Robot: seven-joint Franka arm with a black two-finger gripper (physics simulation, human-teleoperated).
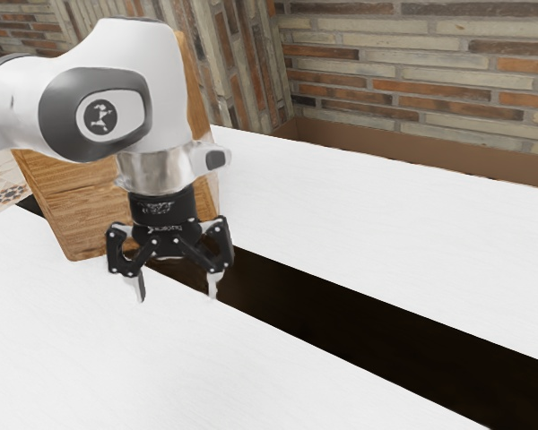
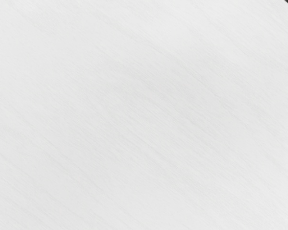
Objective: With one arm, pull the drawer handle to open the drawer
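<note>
Wooden box (image 1: 67, 210), probably drawer unit, on far side behind gripper (image 1: 177, 294); handle position cannot tell. Fingers spread apart, holding nothing, tips just above near white table (image 1: 72, 358) beside dark gap (image 1: 359, 331). Judgement: nothing done yet; reach, grasp and pull all left.

White arm (image 1: 90, 98) — pincer (image 1: 177, 294) downward (fingers (image 1: 140, 287) apart)

two tabletop slabs lie side by side with a gap (image 1: 359, 331) between them: the near slab (image 1: 72, 358) before it, the far slab (image 1: 386, 224) behind it. a box (image 1: 72, 197) stands at the gap's end on the exterior view's left. the tool (image 1: 177, 291) hangs before the box, over the near slab's edge by the gap. a wall (image 1: 412, 72) rises behind the far slab.
</note>
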